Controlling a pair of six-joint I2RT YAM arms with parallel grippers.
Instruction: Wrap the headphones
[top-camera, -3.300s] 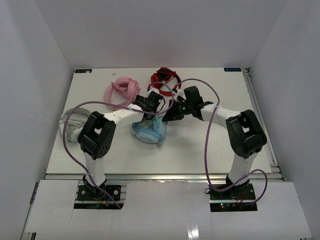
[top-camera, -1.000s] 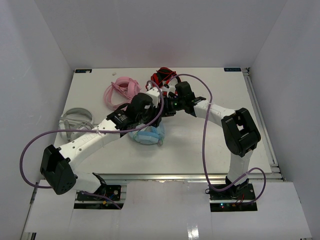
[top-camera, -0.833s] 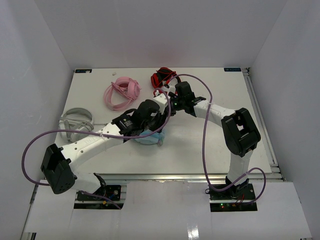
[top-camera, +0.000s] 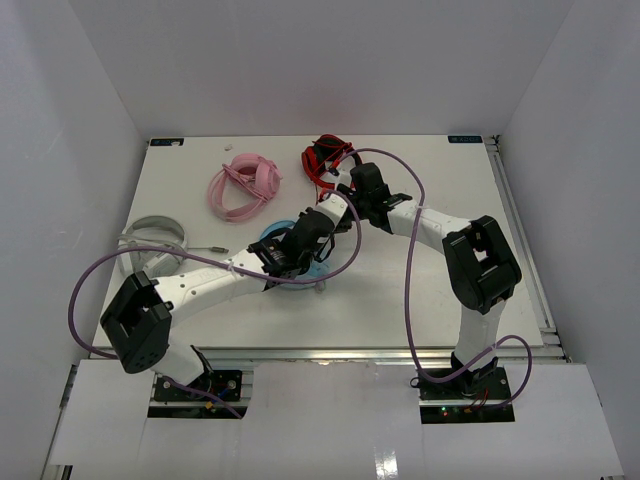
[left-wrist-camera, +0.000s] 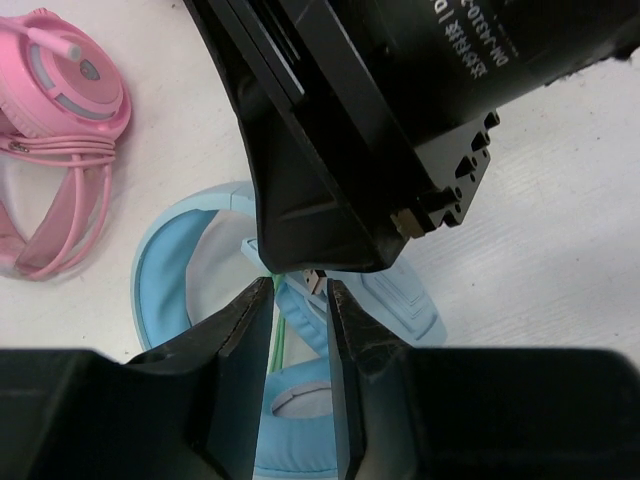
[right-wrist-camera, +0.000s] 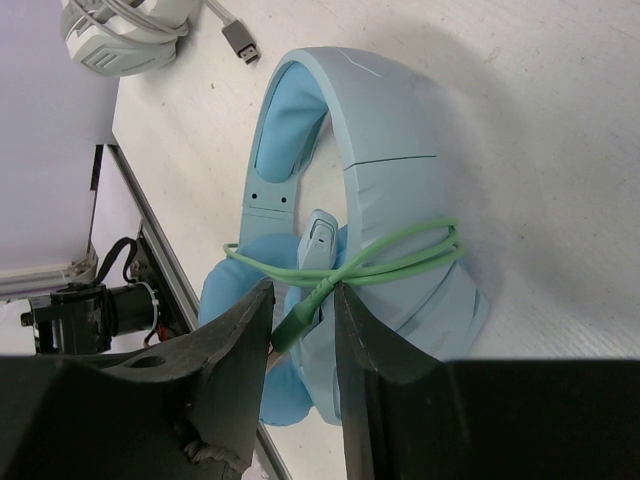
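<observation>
At frame centre on the table (top-camera: 400, 300), the headphones (right-wrist-camera: 400, 180) are laid flat, green cable (right-wrist-camera: 400, 255) looped across the headband (right-wrist-camera: 390, 120). The cable's free end is between the part-open fingers of the right end effector (right-wrist-camera: 303, 300). The left end effector (left-wrist-camera: 298, 300) is narrowed about the cable, grip not discernible. Loops could be undone by a slipped pinch or colliding arms (top-camera: 430, 225).

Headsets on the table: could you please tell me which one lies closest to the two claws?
The light blue headset, with a green cable around its headband; the pink headset and grey-white headset lie apart from it.
</observation>
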